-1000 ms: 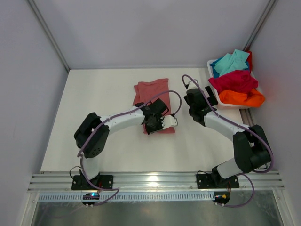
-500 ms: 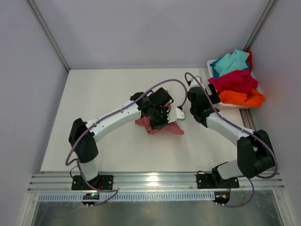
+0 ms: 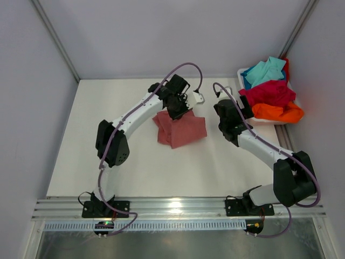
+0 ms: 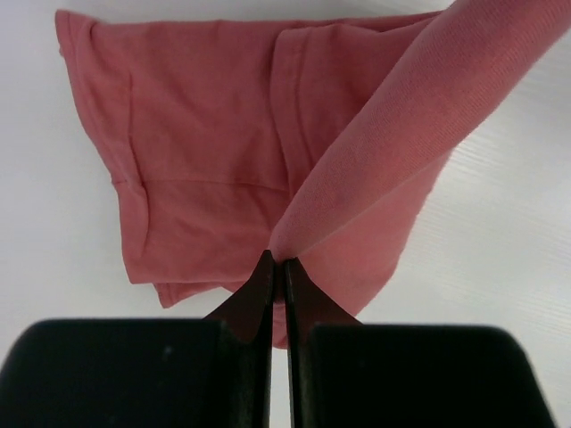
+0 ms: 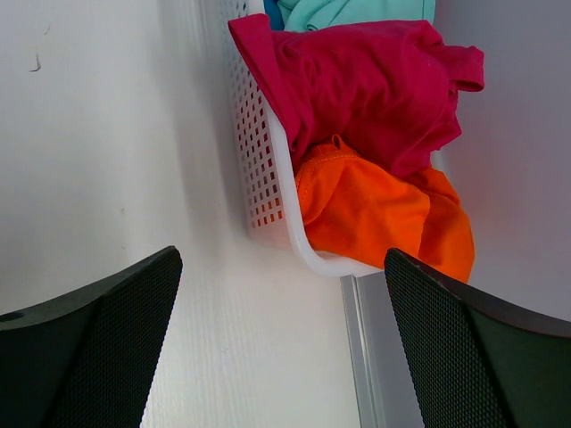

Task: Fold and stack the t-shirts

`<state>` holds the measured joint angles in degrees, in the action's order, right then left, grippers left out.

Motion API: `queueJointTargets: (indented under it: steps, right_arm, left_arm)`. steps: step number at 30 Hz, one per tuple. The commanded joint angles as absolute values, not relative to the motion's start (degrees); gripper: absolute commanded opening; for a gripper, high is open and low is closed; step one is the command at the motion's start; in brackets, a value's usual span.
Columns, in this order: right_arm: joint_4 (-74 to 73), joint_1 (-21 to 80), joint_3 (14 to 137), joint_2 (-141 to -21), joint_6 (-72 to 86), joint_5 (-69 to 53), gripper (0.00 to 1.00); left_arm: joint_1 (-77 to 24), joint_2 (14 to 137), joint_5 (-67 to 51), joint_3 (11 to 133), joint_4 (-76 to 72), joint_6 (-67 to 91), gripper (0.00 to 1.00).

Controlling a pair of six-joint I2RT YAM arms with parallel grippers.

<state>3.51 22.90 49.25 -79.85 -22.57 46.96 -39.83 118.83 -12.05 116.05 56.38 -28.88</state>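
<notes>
**One pinch: left gripper (image 3: 179, 105) holds pink t-shirt (image 3: 180, 129)**

Top: the shirt lies left of the white tub (image 3: 242, 75), draping nearward from the pinch. Left wrist: jaws clamped on a raised fold, cloth spread ahead. Right wrist: right gripper (image 5: 281, 267) gapes empty beside the tub, farther from the shirt.

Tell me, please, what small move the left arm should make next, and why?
Probably lower the left gripper so the pinched edge lies flat on the rest of the pink t-shirt. The gripper is shut on a raised fold while the rest of the shirt lies on the table, so the fold looks unfinished.
</notes>
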Motion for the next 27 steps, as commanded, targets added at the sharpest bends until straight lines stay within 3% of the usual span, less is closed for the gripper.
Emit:
queueJointTargets:
  steps: [1, 21, 27]
  right_arm:
    - [6.3, 22.9, 49.3, -78.0, -21.9, 47.5, 0.99]
    - [2.3, 22.9, 50.8, -80.9, -20.2, 44.3, 1.0]
    - [1.2, 22.9, 51.3, -82.2, -20.0, 43.7, 0.99]
  left_arm:
    - [-37.2, 119.9, -10.4, 119.2, 53.3, -28.1, 0.02]
    - [-28.1, 124.1, -4.0, 124.0, 46.4, -30.5, 0.02]
    - [-28.1, 126.6, -2.6, 132.3, 46.8, -31.5, 0.03]
